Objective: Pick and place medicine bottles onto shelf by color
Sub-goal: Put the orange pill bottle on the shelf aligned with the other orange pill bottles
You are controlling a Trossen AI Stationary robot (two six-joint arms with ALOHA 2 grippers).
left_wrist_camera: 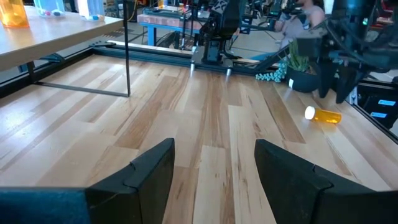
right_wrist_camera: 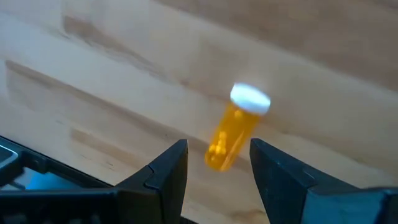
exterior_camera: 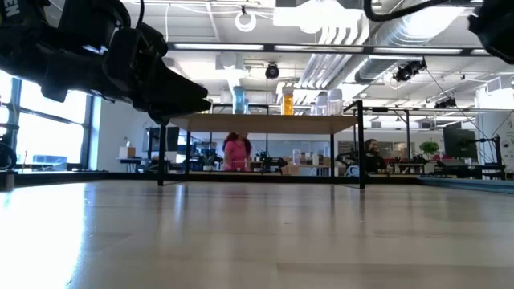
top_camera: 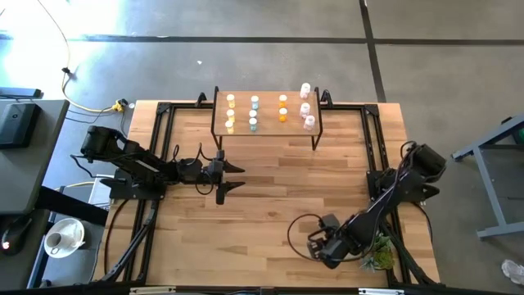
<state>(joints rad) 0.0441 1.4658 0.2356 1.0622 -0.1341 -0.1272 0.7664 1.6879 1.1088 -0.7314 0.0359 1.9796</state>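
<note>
An orange medicine bottle with a white cap lies on its side on the wooden table, also visible in the left wrist view as the orange medicine bottle. My right gripper hangs open above it near the table's near right corner, fingers pointing down and clear of the bottle. My right gripper hides the bottle in the high view. The shelf stands at the far edge and bears upright bottles in columns: yellow, light blue, orange, pink. My left gripper waits open at the left.
A small potted plant stands at the near right corner, close behind my right gripper. A black cable loop hangs from the arm beside that gripper. Black frame rails run along the table's sides. Bare wood spreads across the middle.
</note>
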